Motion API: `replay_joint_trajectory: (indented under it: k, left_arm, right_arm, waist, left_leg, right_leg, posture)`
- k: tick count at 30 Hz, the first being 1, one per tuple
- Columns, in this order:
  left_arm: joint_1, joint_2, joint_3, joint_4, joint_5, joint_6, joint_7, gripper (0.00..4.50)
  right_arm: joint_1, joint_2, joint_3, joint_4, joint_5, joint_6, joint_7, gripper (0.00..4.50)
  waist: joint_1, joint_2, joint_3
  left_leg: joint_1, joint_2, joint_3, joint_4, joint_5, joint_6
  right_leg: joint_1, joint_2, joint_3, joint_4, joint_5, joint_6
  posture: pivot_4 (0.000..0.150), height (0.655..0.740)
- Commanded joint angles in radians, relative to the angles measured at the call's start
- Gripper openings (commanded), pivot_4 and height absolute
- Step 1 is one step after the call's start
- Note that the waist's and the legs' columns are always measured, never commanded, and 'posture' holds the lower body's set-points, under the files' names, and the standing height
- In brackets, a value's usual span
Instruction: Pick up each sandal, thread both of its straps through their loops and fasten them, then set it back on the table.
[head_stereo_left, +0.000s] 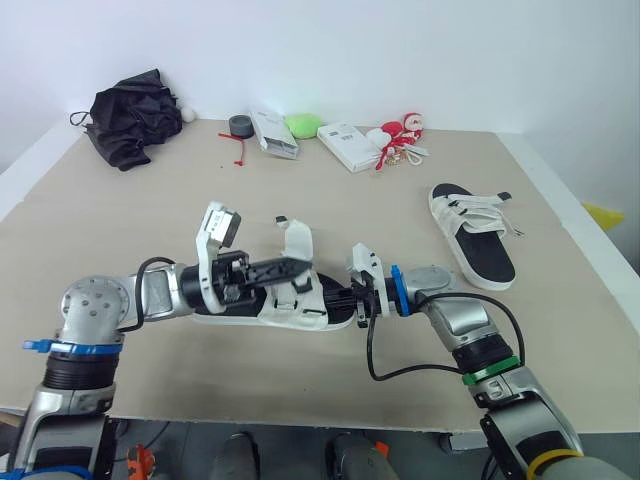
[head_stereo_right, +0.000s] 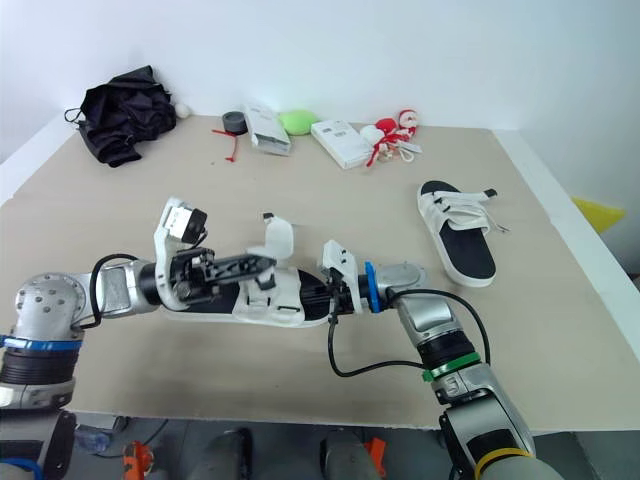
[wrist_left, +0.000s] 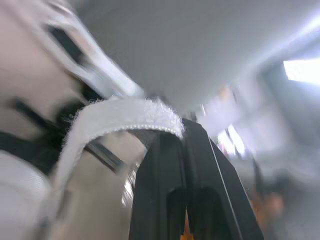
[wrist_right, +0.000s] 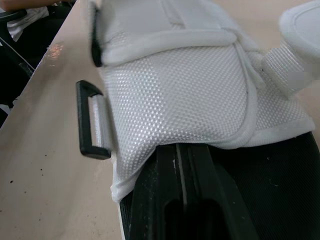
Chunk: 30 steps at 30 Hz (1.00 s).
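Where the beige counter (head_stereo_left: 120, 230) met a white wall (head_stereo_left: 400, 50), the white, black-soled sandal (head_stereo_left: 290, 305) lay near its front edge, left hand (head_stereo_left: 305, 263) clamped on its velcro strap (wrist_left: 125, 112), right hand (head_stereo_left: 350, 300) closed under its mesh.

1. On the right gripper (wrist_right: 182, 161), the jaws' tips are hidden under the near sandal's (head_stereo_left: 298, 302) mesh upper.
2. Everything behind the strap (wrist_left: 120, 117) is a blur.
3. The clutter (head_stereo_left: 395, 140) at the desk's (head_stereo_left: 150, 220) far edge includes a roll of tape and white boxes.
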<state>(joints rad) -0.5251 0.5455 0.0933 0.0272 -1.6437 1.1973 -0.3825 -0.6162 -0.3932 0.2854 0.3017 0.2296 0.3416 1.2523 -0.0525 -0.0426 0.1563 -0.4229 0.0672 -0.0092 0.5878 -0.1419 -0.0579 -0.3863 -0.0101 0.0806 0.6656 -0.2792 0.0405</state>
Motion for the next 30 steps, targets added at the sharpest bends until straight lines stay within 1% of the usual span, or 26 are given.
replay_joint_trajectory:
  k: [1, 7, 12, 16, 20, 24, 26, 30]
  left_arm:
    - [-0.011, -0.02, 0.06, 0.076, -0.074, -0.031, 0.169, 0.03]
    - [0.01, -0.044, 0.049, 0.111, -0.123, 0.011, 0.229, 0.03]
    - [-0.036, -0.046, 0.035, 0.107, -0.143, 0.067, 0.175, 0.03]
    - [-0.081, -0.037, 0.039, 0.102, -0.243, 0.108, 0.111, 0.03]
    - [-0.117, -0.007, 0.032, 0.124, -0.257, 0.148, 0.054, 0.03]
    - [-0.151, -0.023, 0.028, 0.263, -0.08, 0.093, 0.117, 0.03]
    - [-0.156, -0.03, 0.025, 0.311, -0.01, 0.09, 0.109, 0.03]
    - [-0.169, -0.05, 0.021, 0.353, 0.103, 0.105, 0.06, 0.03]
  right_arm:
    - [0.048, -0.011, 0.061, 0.076, -0.071, 0.035, -0.027, 0.0]
    - [0.051, -0.013, 0.064, 0.074, -0.07, 0.035, -0.026, 0.0]
    - [0.045, -0.011, 0.067, 0.079, -0.07, 0.035, -0.026, 0.0]
    - [0.046, -0.01, 0.066, 0.078, -0.069, 0.034, -0.027, 0.0]
    - [0.055, -0.009, 0.066, 0.074, -0.069, 0.032, -0.03, 0.0]
    - [0.061, -0.005, 0.065, 0.07, -0.068, 0.032, -0.036, 0.0]
    - [0.063, -0.004, 0.065, 0.068, -0.068, 0.033, -0.038, 0.0]
    - [0.069, -0.005, 0.064, 0.06, -0.066, 0.037, -0.039, 0.0]
  waist:
    - [0.001, 0.0, 0.0]
    - [0.002, 0.0, 0.0]
    - [0.002, 0.0, 0.0]
    - [0.002, 0.0, -0.001]
    - [0.002, 0.0, 0.0]
    - [0.003, 0.0, -0.001]
    - [0.002, 0.0, -0.001]
    - [0.002, 0.0, -0.001]
  left_leg:
    - [0.0, 0.0, 0.0, 0.0, 0.0, 0.0]
    - [0.0, 0.0, 0.0, 0.001, 0.001, -0.003]
    - [0.0, -0.001, 0.0, 0.001, 0.002, -0.004]
    - [0.0, -0.001, 0.0, 0.001, 0.003, -0.004]
    - [0.0, -0.001, -0.001, 0.001, 0.002, -0.004]
    - [0.001, -0.001, -0.001, 0.001, 0.003, -0.004]
    - [0.0, -0.002, -0.002, 0.001, 0.003, -0.004]
    - [0.0, -0.003, -0.002, 0.001, 0.002, -0.004]
  right_leg:
    - [0.0, 0.0, 0.0, 0.0, 0.0, 0.0]
    - [0.0, 0.0, 0.0, 0.0, 0.001, -0.001]
    - [0.0, 0.0, 0.001, 0.0, 0.0, -0.004]
    - [0.0, 0.0, 0.001, 0.0, 0.0, -0.004]
    - [-0.001, 0.001, 0.001, 0.0, 0.0, -0.004]
    - [-0.003, 0.001, 0.001, 0.0, 0.0, -0.005]
    - [-0.003, 0.001, 0.002, -0.001, 0.0, -0.005]
    - [-0.002, 0.001, 0.002, -0.001, 0.001, -0.004]
  posture:
    - [0.15, 0.738]
    - [0.15, 0.738]
    - [0.15, 0.738]
    - [0.15, 0.738]
    - [0.15, 0.738]
    - [0.15, 0.738]
    - [0.15, 0.738]
    - [0.15, 0.738]
